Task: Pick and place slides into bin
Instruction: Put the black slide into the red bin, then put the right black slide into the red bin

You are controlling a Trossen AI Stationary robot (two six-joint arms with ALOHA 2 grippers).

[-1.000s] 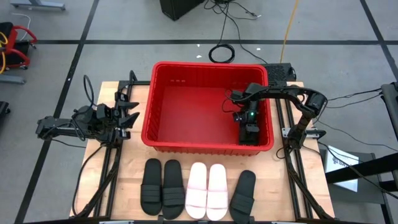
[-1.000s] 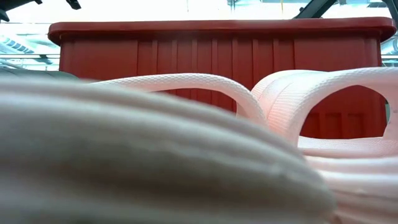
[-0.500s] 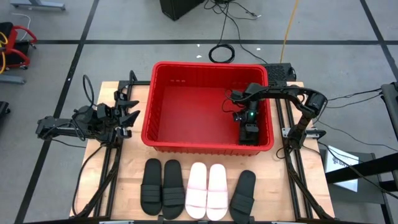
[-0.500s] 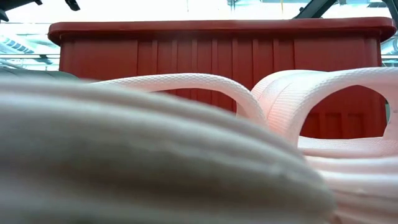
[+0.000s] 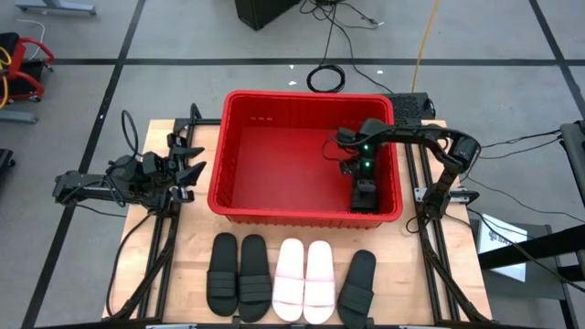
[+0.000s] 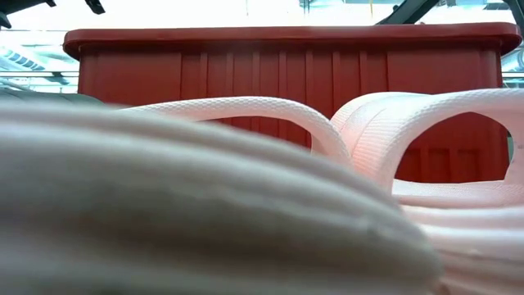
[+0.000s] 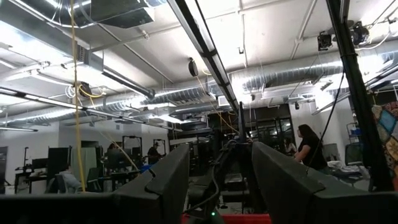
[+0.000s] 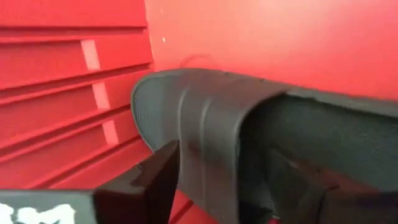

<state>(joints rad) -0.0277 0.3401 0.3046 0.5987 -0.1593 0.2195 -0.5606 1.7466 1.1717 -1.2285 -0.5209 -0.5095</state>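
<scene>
Table (image 5: 196, 265) carries red bin (image 5: 302, 105), five slides; right hand (image 5: 363, 175) released, left hand (image 5: 187, 171) spread.

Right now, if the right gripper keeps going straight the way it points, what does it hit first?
Most likely the black slide in the bin: its strap lies straight ahead of the right gripper, whose open fingers straddle it. Behind that, red wall and floor. Depth is unclear.

The bin (image 5: 274, 123) is seen as smooth, slightly glossy red plastic. A woven-looking texture is shown by the pale pink slides (image 6: 426, 123).
</scene>
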